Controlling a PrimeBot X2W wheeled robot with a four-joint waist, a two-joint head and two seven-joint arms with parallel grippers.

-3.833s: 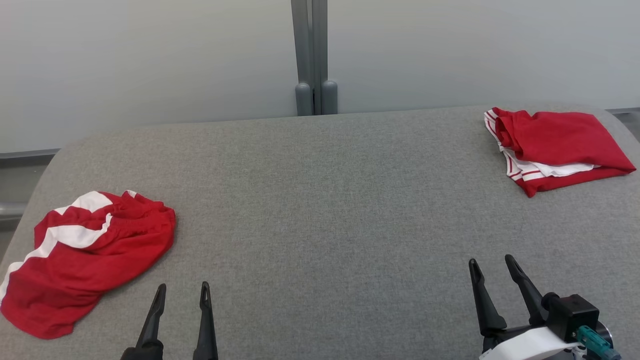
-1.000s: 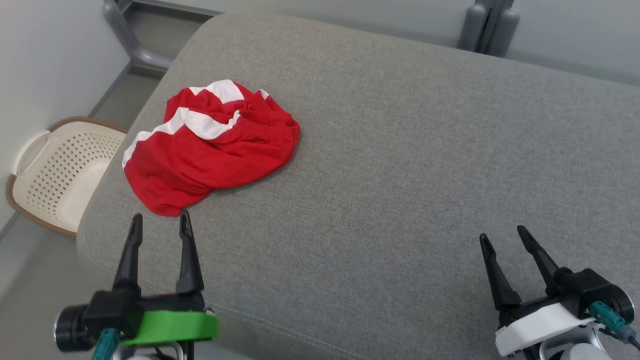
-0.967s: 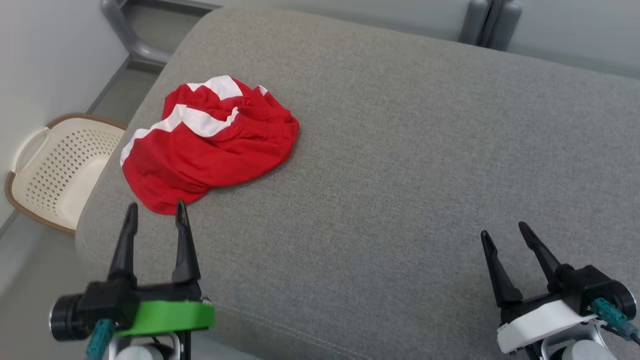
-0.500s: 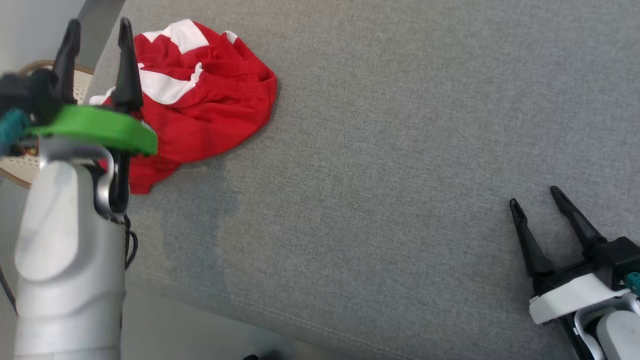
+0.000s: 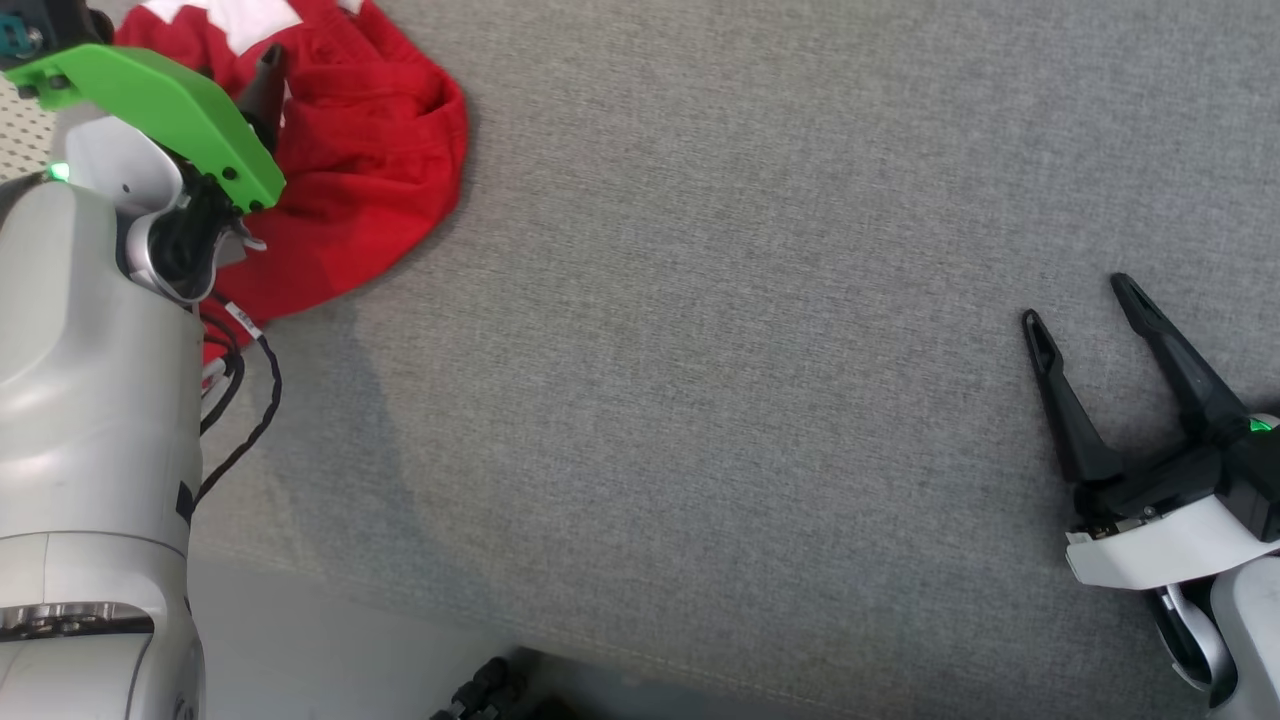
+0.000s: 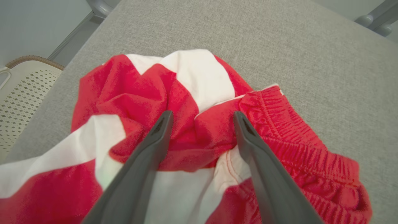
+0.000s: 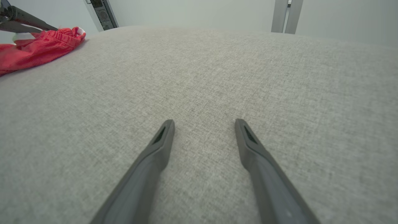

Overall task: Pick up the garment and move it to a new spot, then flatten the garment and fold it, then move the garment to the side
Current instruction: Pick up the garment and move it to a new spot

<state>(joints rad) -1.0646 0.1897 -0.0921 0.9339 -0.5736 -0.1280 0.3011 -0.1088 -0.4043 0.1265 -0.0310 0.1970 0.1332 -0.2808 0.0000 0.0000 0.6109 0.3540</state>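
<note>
Left end effector (image 6: 202,114), jaws apart, straddles a raised fold of the garment (image 6: 140,90) (likely soft, light, limp) near the worktop's (image 5: 750,350) left edge; pinch there.

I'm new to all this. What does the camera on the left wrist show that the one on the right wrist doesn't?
Left wrist view, not the right: a perforated white basket down beside the grey cushion.

Right wrist view, not the left: the right gripper, open over bare cushion, holding nothing.

Both: the cushion, the crumpled red and white garment and the left gripper. The left wrist view shows the gripper open, with its fingers either side of a bunched fold. The right wrist view shows the gripper and the garment small, at its top left corner.
</note>
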